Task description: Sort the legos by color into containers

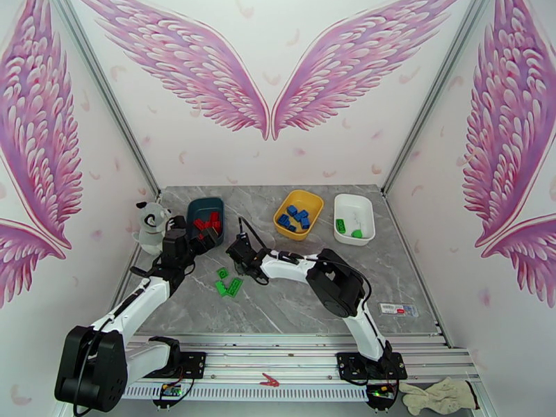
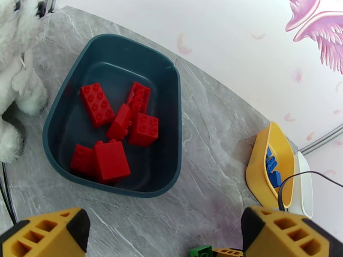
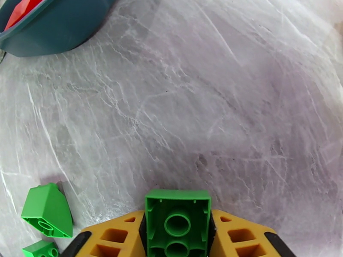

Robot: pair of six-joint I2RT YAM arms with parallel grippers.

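Right tool (image 3: 178,231) pinches a small green plastic brick (image 3: 178,208); the shallow white plastic tray (image 1: 358,206) lies toward the desk's (image 1: 292,311) far right corner.

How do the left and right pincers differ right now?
The left pincer stands wide open and empty; the right pincer is closed on a green brick. The left pincer faces the teal tray holding red bricks; the right pincer is over bare table, beside loose green bricks. Both have yellow fingers.
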